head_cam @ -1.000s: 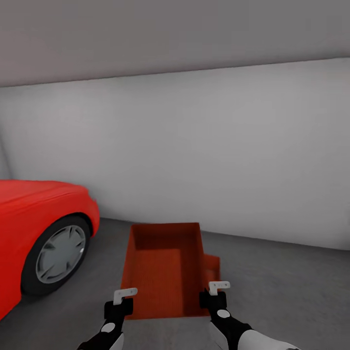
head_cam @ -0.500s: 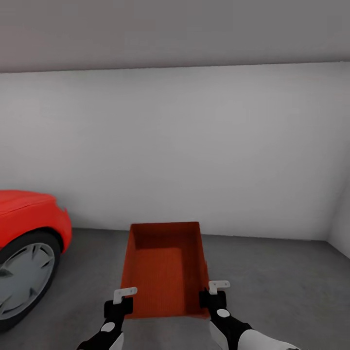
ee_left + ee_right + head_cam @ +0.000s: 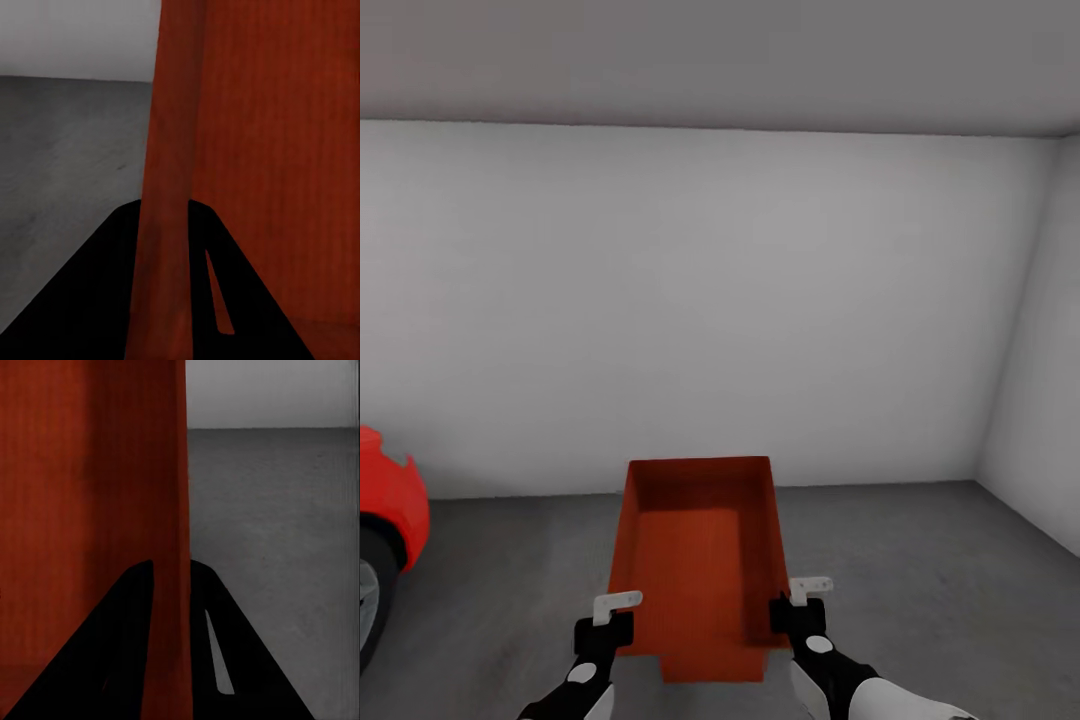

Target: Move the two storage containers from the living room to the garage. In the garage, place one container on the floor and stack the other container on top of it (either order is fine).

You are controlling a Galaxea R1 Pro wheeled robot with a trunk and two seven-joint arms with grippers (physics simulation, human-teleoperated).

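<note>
An orange-red container [image 3: 695, 560] is held up in front of the robot, above the dark grey floor [image 3: 920, 580]. The left gripper [image 3: 612, 612] clamps its left wall, the right gripper [image 3: 800, 598] its right wall. A red car [image 3: 385, 520] stands well left of the container.

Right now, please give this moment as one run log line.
place: garage | held: storage container | left gripper: shut on left wall | right gripper: shut on right wall | beside: red car
</note>
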